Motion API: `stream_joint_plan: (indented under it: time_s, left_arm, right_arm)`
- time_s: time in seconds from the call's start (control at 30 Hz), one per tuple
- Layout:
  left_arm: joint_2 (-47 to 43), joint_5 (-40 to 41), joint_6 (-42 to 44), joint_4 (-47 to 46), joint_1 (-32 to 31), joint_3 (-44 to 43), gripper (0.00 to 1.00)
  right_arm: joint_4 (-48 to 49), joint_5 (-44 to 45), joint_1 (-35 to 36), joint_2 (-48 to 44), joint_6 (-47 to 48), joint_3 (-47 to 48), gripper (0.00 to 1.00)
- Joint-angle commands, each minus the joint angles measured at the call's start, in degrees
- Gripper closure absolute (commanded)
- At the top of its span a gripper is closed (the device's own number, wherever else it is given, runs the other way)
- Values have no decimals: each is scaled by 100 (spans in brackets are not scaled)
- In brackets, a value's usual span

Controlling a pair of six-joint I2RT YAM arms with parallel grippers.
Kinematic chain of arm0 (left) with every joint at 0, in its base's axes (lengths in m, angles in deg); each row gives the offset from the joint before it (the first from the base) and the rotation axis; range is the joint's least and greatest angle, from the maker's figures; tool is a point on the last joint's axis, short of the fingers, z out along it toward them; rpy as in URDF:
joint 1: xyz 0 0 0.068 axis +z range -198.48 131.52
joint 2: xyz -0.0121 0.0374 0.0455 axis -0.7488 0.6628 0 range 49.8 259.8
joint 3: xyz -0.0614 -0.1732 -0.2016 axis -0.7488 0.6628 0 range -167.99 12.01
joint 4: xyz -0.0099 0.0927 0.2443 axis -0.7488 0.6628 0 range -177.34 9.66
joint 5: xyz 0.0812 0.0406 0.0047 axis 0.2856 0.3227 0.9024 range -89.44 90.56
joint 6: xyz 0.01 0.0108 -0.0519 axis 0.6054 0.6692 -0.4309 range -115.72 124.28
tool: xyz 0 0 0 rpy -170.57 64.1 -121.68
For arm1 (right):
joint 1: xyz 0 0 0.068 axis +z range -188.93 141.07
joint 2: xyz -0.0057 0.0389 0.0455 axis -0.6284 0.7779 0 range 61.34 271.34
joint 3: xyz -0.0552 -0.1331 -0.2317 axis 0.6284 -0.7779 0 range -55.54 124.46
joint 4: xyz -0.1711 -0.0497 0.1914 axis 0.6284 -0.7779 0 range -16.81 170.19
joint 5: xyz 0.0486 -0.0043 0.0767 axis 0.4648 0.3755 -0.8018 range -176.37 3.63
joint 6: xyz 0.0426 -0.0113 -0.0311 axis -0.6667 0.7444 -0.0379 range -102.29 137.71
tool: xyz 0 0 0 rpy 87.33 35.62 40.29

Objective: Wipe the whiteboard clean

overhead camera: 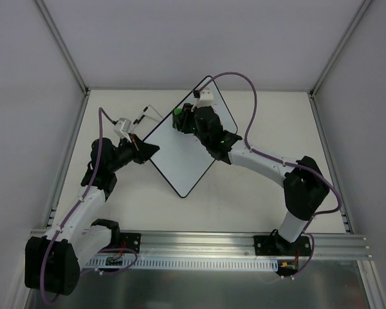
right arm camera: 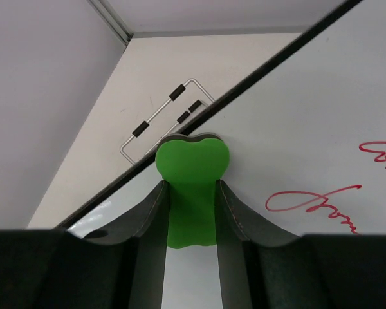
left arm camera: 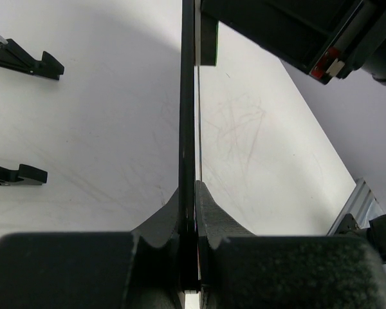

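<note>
Whiteboard (overhead camera: 180, 158) edge pinched inside left end effector (overhead camera: 152, 149).

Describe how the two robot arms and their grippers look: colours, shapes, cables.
The left arm and right arm have white links, bulky black joints and looping purple cables. The left gripper and right gripper each carry two black, curved, tapering fingers.

Wire stand (right arm camera: 178, 92) on white tabletop (overhead camera: 244, 199)

Overhead, two wrist close-ups on whiteboard (overhead camera: 177, 158)
</note>
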Motion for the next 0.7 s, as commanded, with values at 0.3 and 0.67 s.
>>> stream_joint_plan:
  time_s: [0.3, 0.67]
  left_arm:
    - [128, -790, 1100, 767, -190, 135, 100]
    - [190, -852, 1082, 802, -199, 118, 100]
  right_arm:
    - [348, 102, -425, -74, -786, -1337, 100]
    - [753, -100, -1015, -48, -1060, -2966, 100]
